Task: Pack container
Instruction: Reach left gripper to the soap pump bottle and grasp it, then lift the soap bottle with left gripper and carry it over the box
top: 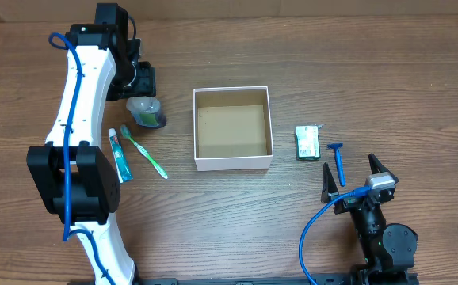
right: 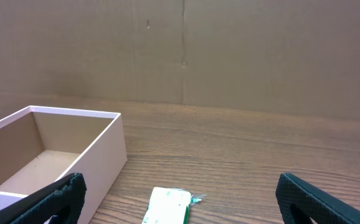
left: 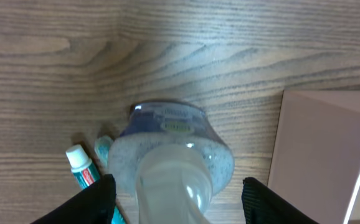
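The container (top: pixel 203 162), a square white box with a brown inside, sits open and empty mid-table; its wall shows in the left wrist view (left: pixel 320 149) and the right wrist view (right: pixel 99 155). My left gripper (left: pixel 179 182) is open, its fingers (left: pixel 99 199) standing on either side of a small clear bottle (left: pixel 174 155), with a gap on each side. From above, that bottle (top: pixel 146 112) lies just left of the box under my left gripper (top: pixel 140 85). My right gripper (top: pixel 349 166) is open and holds nothing, near the front right, as the right wrist view (right: pixel 181 184) also shows.
A toothpaste tube (top: pixel 116 154) and a green toothbrush (top: pixel 144 151) lie left of the box. The tube (left: pixel 80 166) is beside my left finger. A small green packet (top: pixel 307 142) and a blue razor (top: pixel 338 161) lie right of the box. The packet (right: pixel 167 206) lies ahead of my right gripper.
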Controlling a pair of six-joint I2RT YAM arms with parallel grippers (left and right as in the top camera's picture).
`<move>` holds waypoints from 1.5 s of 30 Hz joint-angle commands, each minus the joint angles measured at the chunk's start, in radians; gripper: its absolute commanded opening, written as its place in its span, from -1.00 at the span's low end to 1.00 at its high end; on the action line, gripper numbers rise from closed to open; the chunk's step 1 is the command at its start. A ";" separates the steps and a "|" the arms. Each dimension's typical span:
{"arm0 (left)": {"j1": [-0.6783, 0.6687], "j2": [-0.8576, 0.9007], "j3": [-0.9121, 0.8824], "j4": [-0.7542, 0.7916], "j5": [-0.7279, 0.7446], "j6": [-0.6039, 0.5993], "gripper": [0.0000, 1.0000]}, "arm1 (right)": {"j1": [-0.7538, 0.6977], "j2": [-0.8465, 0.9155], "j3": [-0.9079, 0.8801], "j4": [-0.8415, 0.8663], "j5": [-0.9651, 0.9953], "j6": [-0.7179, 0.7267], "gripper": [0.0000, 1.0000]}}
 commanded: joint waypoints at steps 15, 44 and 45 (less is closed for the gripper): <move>0.005 0.001 0.009 -0.003 -0.107 0.013 -0.22 | 0.008 -0.008 -0.010 0.006 0.002 -0.004 1.00; -0.039 -0.339 0.030 0.005 -0.009 -0.181 -0.48 | 0.008 -0.008 -0.010 0.006 0.002 -0.004 1.00; -0.052 -0.350 0.030 0.003 -0.009 -0.198 -0.49 | 0.008 -0.008 -0.010 0.006 0.002 -0.004 1.00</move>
